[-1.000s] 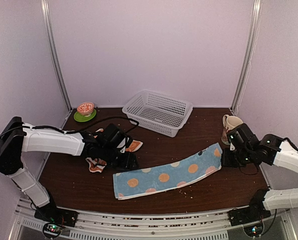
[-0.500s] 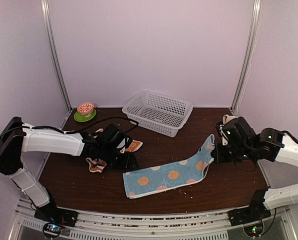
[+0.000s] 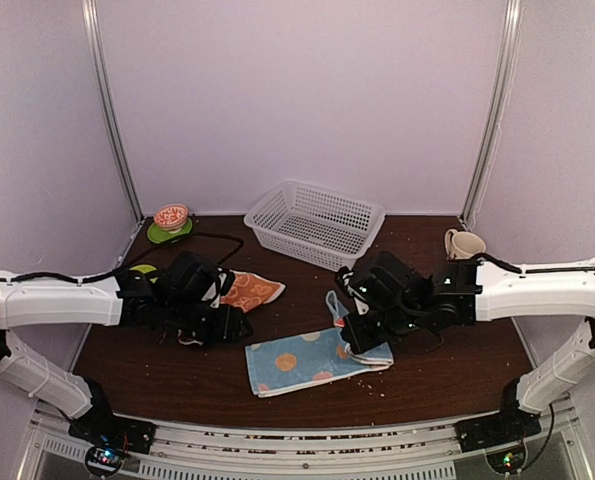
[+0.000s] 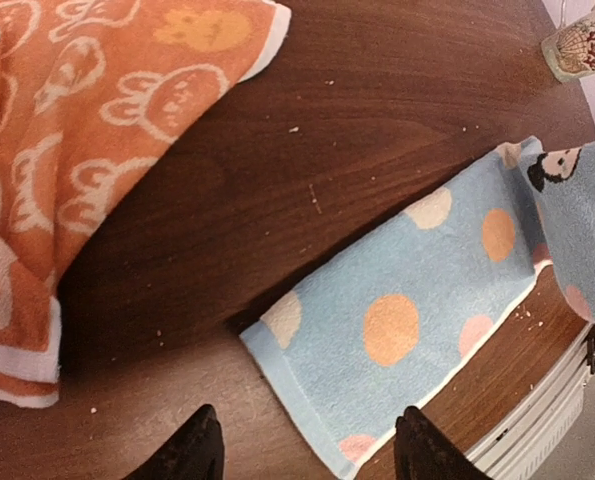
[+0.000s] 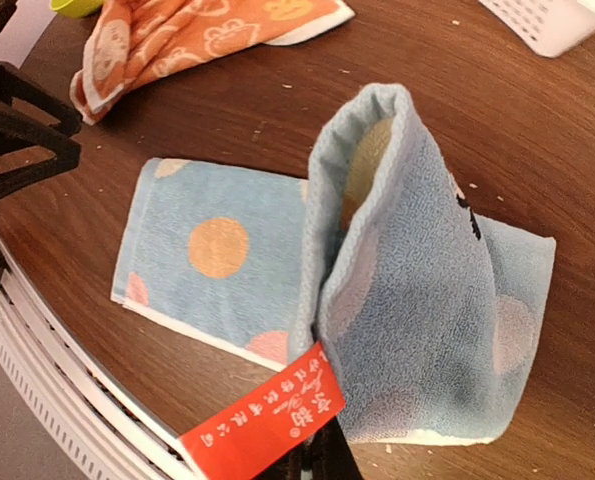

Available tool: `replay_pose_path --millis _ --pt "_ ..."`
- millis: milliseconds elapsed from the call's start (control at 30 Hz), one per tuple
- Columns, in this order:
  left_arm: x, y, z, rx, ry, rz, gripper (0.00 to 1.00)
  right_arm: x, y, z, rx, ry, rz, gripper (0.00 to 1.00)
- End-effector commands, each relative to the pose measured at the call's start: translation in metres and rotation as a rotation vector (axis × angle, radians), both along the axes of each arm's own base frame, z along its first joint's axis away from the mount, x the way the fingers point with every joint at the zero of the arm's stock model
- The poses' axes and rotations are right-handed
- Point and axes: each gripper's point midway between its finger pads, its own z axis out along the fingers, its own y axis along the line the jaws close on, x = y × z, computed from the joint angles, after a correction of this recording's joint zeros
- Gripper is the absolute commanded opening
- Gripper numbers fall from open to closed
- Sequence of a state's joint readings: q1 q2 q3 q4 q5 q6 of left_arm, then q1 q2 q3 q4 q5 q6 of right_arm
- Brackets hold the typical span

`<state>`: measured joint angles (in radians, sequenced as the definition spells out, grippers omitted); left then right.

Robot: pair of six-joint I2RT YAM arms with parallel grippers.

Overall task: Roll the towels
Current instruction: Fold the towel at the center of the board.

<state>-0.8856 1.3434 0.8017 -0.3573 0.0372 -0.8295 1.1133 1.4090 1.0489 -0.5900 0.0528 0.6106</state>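
Observation:
The light blue towel [image 3: 297, 360] with peach and pink dots lies near the table's front middle. Its right end is lifted and folded back over itself [image 5: 417, 270]. My right gripper [image 3: 357, 335] is shut on that lifted end, next to a red label [image 5: 262, 432], with its jaws [image 5: 322, 462] in view over the cloth. The orange-red towel [image 3: 249, 292] with white pattern lies crumpled to the left, also seen in the left wrist view [image 4: 87, 140]. My left gripper [image 4: 307, 450] is open and empty, low beside the blue towel's left end [image 4: 397, 330], and shows from above [image 3: 227, 325].
A white basket [image 3: 315, 225] stands at the back middle. A mug [image 3: 462, 243] sits at the right back, and a small bowl on a green saucer [image 3: 170, 222] at the left back. The table's front edge rail [image 3: 307, 435] runs close below the blue towel.
My right gripper has carried the blue towel's right end up and leftward, folding it over the towel. My left arm has drawn back left, uncovering more of the orange towel.

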Motion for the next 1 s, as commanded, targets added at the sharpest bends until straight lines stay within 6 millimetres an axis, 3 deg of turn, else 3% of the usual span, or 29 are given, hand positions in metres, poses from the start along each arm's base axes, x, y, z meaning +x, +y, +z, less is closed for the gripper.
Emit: replay_pose_path --millis 0,233,433,967 --pt "-0.003 0.021 0.002 0.021 -0.032 0.068 0.6 -0.006 0.045 0.012 0.05 -0.013 0.104 0.0" --pt "-0.01 0.038 0.003 0.015 -0.045 0.108 0.61 -0.013 0.082 -0.004 0.008 0.024 0.175 0.0" --pt "-0.012 0.042 -0.001 0.018 -0.042 0.116 0.61 -0.018 0.095 -0.02 -0.026 0.046 0.198 0.0" --pt "-0.014 0.048 -0.01 0.046 -0.03 0.128 0.61 -0.031 0.128 -0.039 -0.061 0.095 0.222 0.0"
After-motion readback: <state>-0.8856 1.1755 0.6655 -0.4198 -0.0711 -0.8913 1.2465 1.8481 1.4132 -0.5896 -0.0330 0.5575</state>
